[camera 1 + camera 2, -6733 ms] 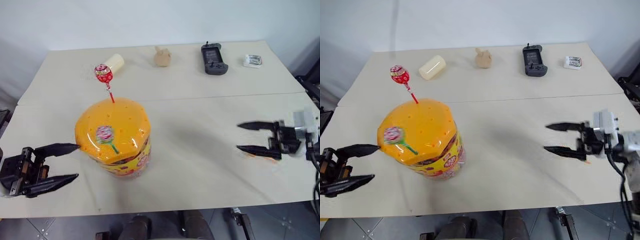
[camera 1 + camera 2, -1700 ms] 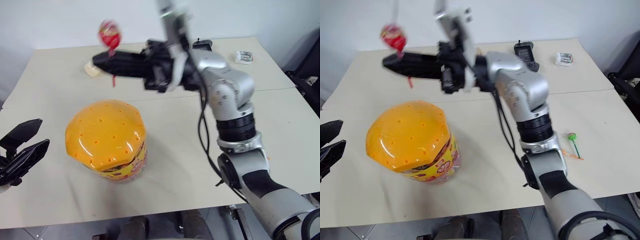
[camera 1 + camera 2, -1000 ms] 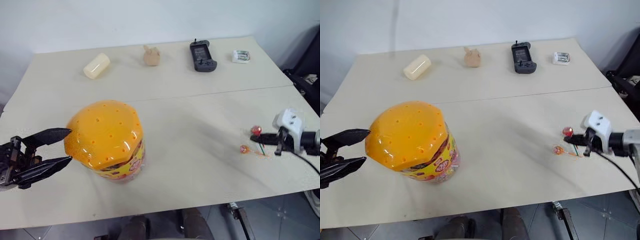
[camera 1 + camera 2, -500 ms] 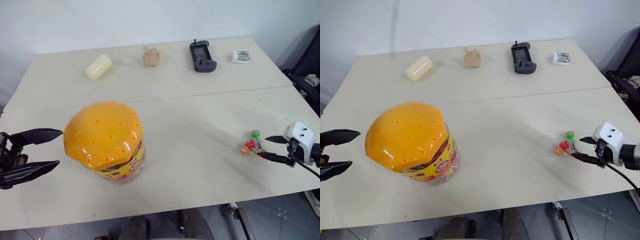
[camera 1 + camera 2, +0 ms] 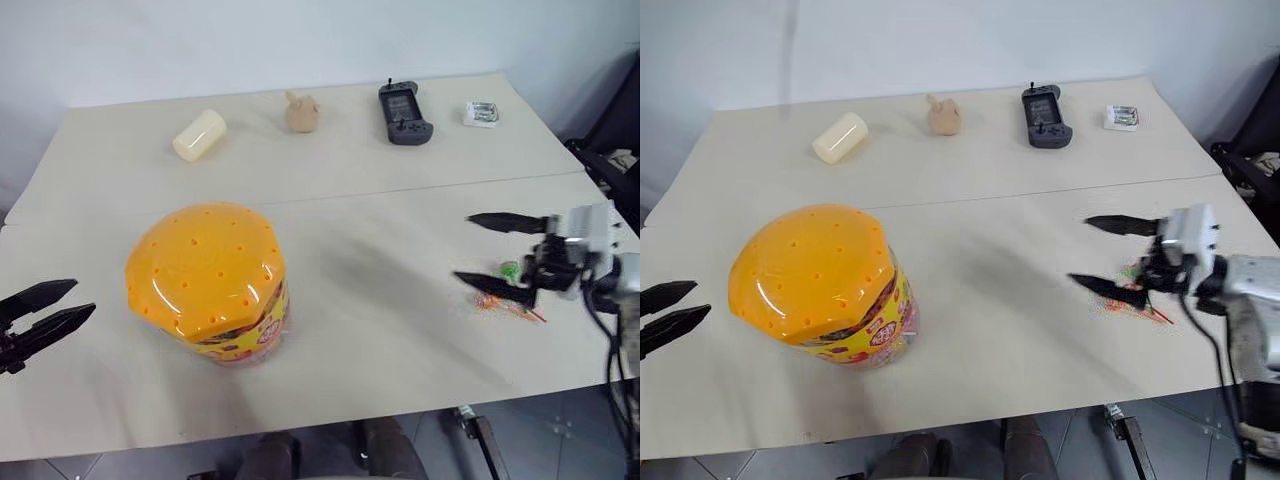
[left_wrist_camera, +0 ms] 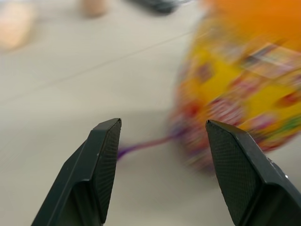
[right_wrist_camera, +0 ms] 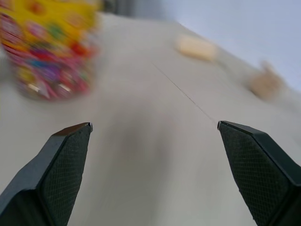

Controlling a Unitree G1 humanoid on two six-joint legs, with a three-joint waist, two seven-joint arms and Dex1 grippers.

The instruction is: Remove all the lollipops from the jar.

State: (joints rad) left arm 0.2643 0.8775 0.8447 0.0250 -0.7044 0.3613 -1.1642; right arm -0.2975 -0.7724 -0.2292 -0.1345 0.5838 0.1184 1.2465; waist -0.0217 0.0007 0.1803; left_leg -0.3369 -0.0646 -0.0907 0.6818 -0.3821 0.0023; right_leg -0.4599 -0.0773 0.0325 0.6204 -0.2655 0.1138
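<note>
Jar (image 5: 208,283) is my landmark, standing near the table's (image 5: 380,310) front edge, orange lid on. No sticks rise from the lid holes now; a while back a red lollipop and a green-stick one stood in it.

My left gripper (image 5: 48,312) hangs off the jar's left side, apart from it, jaws parted and empty. It has drawn away from the jar wall and sits lower than half a second ago. In the left wrist view a purple stick (image 6: 141,145) lies on the table by the jar's base; I cannot tell whether its candy is there too.

Well to the jar's right, my right gripper (image 5: 484,253) points back toward the jar, jaws spread wide, holding nothing. A second ago it was shut low over the table; it has let go and lifted. Lollipops (image 5: 506,291) lie in a small heap on the table just under and behind it.

Farther back than the jar: yellow cylinder (image 5: 199,135), tan figure (image 5: 301,112), black handheld (image 5: 404,100).

Judgement: the last drop-off is done; the jar's lid looks cleared.
</note>
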